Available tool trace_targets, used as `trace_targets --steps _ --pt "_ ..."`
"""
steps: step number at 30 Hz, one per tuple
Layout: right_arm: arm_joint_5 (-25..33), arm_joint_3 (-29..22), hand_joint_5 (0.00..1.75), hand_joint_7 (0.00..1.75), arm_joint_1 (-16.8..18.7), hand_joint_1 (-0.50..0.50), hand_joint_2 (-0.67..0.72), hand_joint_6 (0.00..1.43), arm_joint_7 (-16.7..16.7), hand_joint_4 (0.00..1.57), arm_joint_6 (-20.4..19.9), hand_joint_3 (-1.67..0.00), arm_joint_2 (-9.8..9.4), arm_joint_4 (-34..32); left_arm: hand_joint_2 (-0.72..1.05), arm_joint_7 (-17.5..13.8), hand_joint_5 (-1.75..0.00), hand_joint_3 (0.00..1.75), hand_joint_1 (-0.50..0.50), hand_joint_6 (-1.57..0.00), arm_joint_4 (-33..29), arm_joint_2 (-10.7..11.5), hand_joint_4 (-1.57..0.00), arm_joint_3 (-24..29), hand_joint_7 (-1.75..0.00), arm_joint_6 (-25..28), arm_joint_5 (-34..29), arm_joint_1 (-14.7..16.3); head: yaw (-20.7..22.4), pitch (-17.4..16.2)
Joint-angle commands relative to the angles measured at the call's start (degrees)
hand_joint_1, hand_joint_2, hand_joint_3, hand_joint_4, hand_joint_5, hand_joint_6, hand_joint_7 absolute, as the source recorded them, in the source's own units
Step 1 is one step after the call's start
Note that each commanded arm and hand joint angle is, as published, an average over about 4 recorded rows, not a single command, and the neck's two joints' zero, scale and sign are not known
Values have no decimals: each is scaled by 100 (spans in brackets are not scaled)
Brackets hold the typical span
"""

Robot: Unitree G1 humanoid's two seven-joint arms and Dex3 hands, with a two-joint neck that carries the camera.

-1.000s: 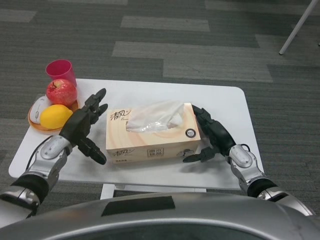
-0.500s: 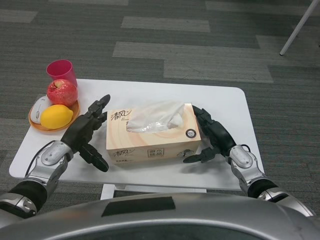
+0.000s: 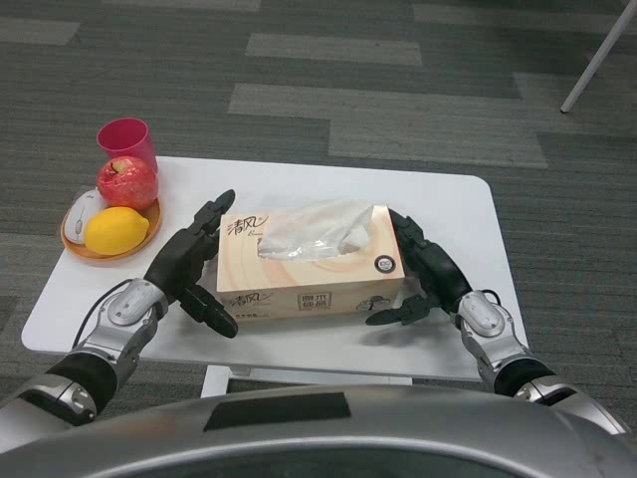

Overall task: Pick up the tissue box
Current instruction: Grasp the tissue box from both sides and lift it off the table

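The tissue box [image 3: 312, 267] sits mid-table. The left hand [image 3: 192, 264] at its nine o'clock and right hand [image 3: 426, 271] at three o'clock flank it, fingers spread, holding it between them. Uneven squeezing could crush the cardboard or let it slip.

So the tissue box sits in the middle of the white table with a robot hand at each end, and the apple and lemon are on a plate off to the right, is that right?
Nearly. In the head view the plate with the apple and lemon is at the left end of the white table, not the right. The tissue box does sit mid-table, with the left hand and right hand at its ends.
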Motion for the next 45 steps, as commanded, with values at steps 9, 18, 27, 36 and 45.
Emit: trace_targets --steps 9,18,27,36,45 --pt "-17 138 0 14 74 -46 -29 0 -27 0 118 -32 -38 39 -37 210 -51 0 50 0 229 -124 0 -157 -7 24 -3 -174 -49 45" --pt "-17 202 2 14 74 -46 -29 0 -73 0 103 -36 -54 -176 -28 202 -41 0 50 0 218 -141 0 87 -7 -194 -91 -160 -86 66" --pt "-15 235 2 7 63 -46 -35 0 -293 0 -47 -40 -65 -469 -28 171 -44 0 50 0 -59 -131 0 426 -7 -413 -89 -103 -82 99" --pt "18 265 5 7 39 -46 -41 0 -513 0 -155 -44 -73 -732 -28 166 -41 0 50 0 -417 -89 0 564 -7 -438 -91 -103 -82 111" --pt "84 358 10 7 4 -46 -41 0 -660 0 -133 -48 -174 -1134 -28 166 -44 0 50 0 -781 -18 0 647 -7 -438 -179 -103 -46 115"
